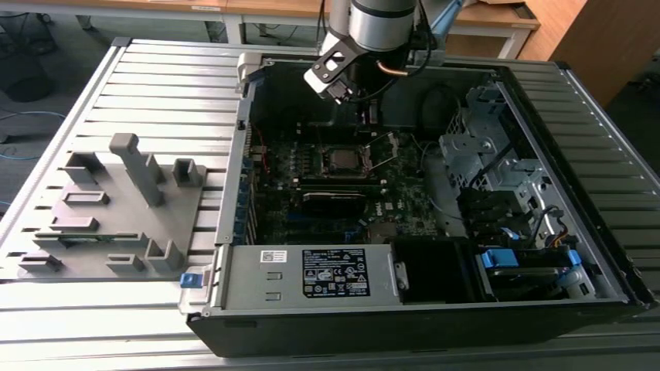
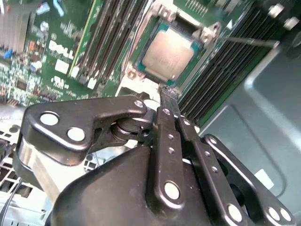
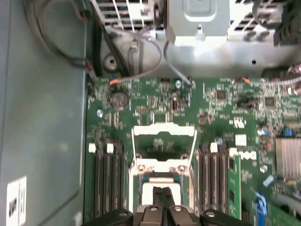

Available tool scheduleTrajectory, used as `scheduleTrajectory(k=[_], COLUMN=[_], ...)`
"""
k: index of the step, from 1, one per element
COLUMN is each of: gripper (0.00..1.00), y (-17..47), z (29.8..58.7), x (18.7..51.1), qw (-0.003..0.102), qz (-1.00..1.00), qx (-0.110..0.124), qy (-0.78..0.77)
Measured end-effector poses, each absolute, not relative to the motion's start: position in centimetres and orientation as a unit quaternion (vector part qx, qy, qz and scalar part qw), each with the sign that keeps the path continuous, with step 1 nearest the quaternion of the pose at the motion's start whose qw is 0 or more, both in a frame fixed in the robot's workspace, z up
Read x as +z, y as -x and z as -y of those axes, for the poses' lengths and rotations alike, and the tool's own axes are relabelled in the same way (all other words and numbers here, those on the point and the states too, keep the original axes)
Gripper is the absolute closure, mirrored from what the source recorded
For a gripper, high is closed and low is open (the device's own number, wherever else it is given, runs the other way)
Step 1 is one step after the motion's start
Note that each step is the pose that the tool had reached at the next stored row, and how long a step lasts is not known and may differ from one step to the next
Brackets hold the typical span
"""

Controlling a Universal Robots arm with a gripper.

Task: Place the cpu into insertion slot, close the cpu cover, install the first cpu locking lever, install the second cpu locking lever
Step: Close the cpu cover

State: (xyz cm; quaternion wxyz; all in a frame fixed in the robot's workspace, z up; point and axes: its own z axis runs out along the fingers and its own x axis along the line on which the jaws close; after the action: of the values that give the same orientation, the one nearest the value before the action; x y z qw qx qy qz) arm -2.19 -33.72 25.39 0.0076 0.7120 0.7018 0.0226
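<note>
1. Placement of the cpu [image 2: 168, 52] looks done. Its grey top is seen lying flat and square inside the insertion slot [image 2: 203, 35], on the green motherboard [image 3: 225, 108] of the open computer case [image 1: 235, 193].
2. The cpu cover [image 3: 163, 127] is swung open, away from the slot on its hinged edge. The chip is left exposed, and the closing step is judged not yet done.
3. A thin locking lever [image 2: 254, 41] is seen standing free beside the slot. It is judged to be unlatched, which would explain why the cover can hang open.
4. The gripper [image 2: 169, 94] is held low at the slot's edge, close to the chip. Its two fingers are pressed together, and nothing is seen between them.
5. A narrow, closed tip like this is judged better suited to pressing on a plate than to grasping one.
6. In the first wrist view, the gripper's tip [image 3: 162, 192] is placed over the chip, on the near side of the open cover.
7. In the exterior view, the arm [image 1: 382, 23] is seen reaching down into the case above the socket.
</note>
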Motion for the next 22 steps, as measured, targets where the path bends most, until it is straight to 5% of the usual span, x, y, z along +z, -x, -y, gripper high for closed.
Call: scheduleTrajectory(k=[22], gripper=[0.89], y=[0.6], z=[33.7], x=[26.2], qw=[0.007], qz=[-0.702], qx=[0.022], qy=[-0.712])
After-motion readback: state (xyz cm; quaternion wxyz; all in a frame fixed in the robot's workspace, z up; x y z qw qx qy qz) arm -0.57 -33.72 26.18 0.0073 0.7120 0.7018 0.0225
